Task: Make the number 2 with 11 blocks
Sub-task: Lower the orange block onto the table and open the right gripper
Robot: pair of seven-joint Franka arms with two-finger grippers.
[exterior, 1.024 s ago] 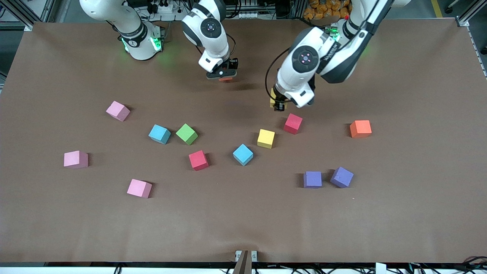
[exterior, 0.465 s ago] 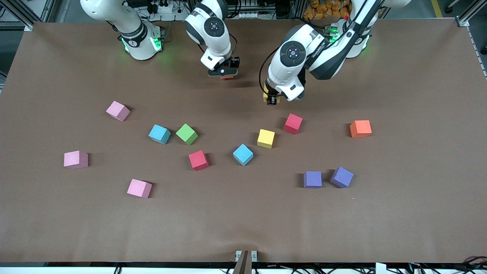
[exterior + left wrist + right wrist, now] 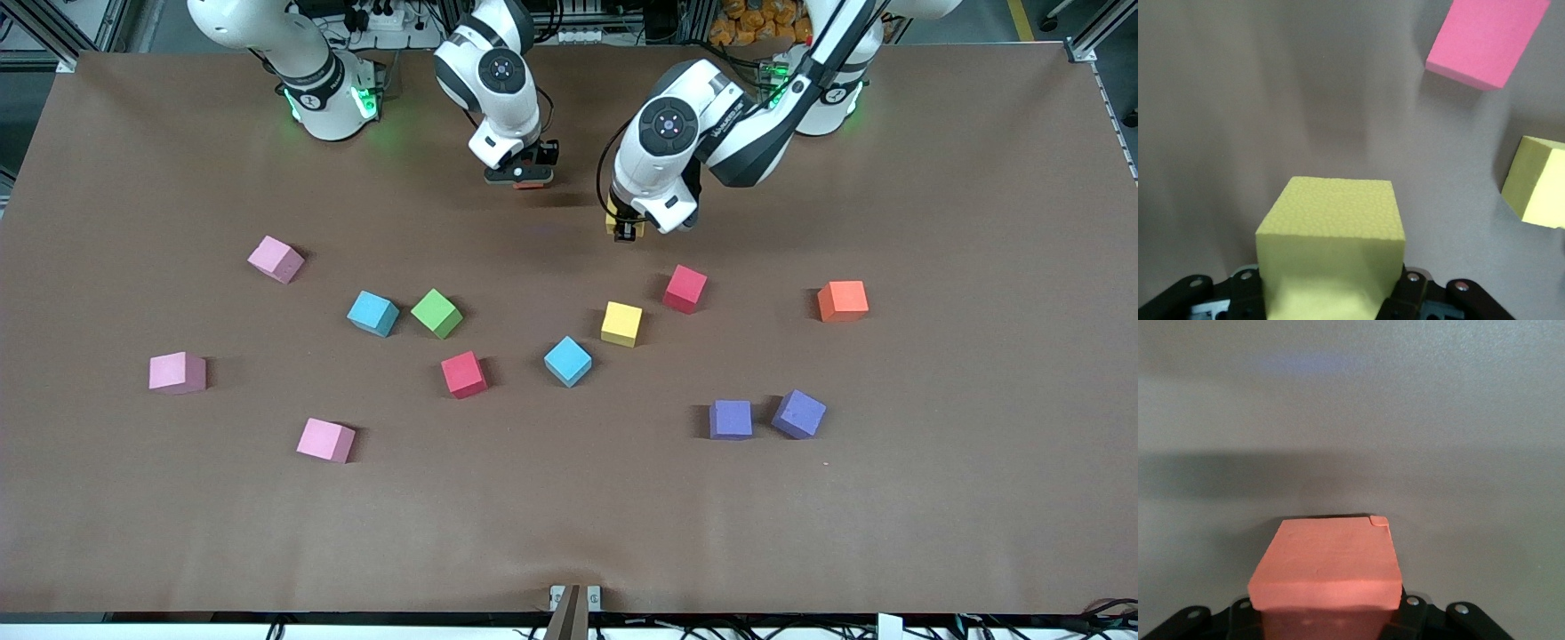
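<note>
My right gripper (image 3: 523,177) is shut on an orange block (image 3: 1328,563), low over the table near the arms' bases. Beside it, my left gripper (image 3: 625,228) is shut on a yellow block (image 3: 1331,233), above bare table. Loose blocks lie nearer the front camera: red (image 3: 685,289), yellow (image 3: 621,324), blue (image 3: 567,361), red (image 3: 464,373), green (image 3: 436,313), blue (image 3: 372,313), orange (image 3: 842,300) and two purple (image 3: 731,419) (image 3: 798,413). The left wrist view also catches the red block (image 3: 1485,40) and the loose yellow block (image 3: 1538,190). No number 2 shows.
Three pink blocks (image 3: 276,259) (image 3: 177,372) (image 3: 325,440) lie toward the right arm's end of the brown table (image 3: 978,498). A wide bare strip runs along the table's front edge.
My left gripper has carried the yellow block toward the arms' bases and closer to the right gripper. The right gripper has hardly shifted.
</note>
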